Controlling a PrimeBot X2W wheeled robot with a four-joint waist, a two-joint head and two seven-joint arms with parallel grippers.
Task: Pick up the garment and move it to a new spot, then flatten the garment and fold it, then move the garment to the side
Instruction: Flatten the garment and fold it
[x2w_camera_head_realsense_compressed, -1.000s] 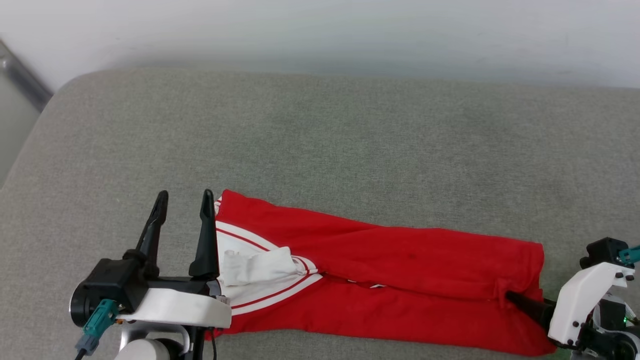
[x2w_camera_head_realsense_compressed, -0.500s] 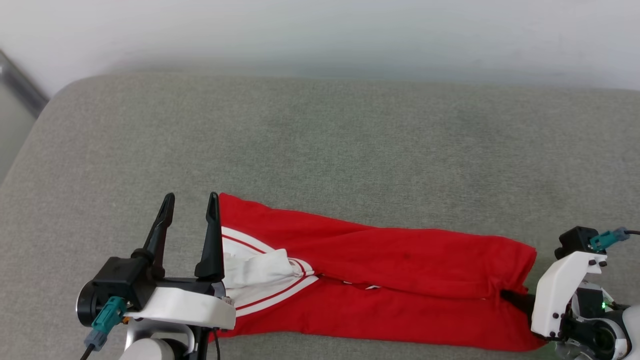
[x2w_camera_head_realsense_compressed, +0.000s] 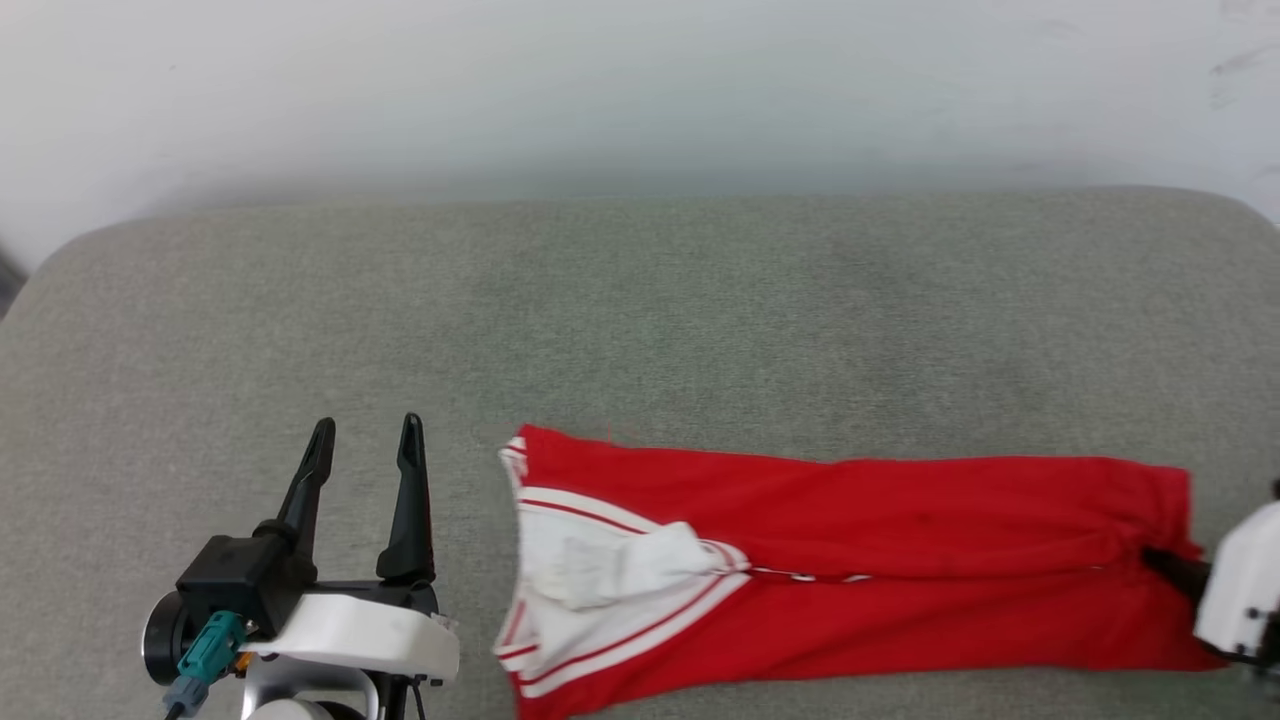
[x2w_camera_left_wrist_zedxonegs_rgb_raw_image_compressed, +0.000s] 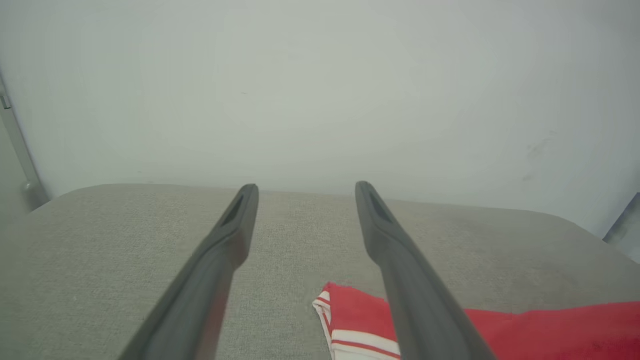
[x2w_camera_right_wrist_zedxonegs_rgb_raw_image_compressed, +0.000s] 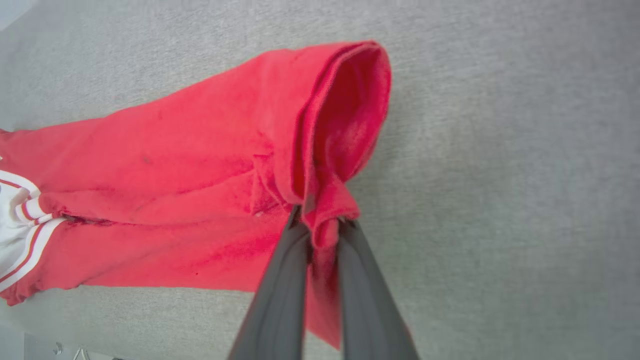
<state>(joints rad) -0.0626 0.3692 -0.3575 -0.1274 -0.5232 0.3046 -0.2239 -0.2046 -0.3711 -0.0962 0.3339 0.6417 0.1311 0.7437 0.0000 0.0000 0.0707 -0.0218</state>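
Red garment (x2w_camera_head_realsense_compressed: 900, 540) flat on grey cushion (x2w_camera_head_realsense_compressed: 640, 320) | right claw (x2w_camera_right_wrist_zedxonegs_rgb_raw_image_compressed: 320, 222) clamped on its edge | left claw (x2w_camera_head_realsense_compressed: 366, 430) apart

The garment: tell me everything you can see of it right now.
The garment is bright red soft fabric, with a white panel edged by thin red-and-white stripes at its end toward the robot's left. It lies stretched in a long band, creased lengthwise, on the grey padded surface. The right gripper is shut on a bunched pinch of its red end, whose hem gapes open. The open left gripper stands beside the striped end, apart from it.
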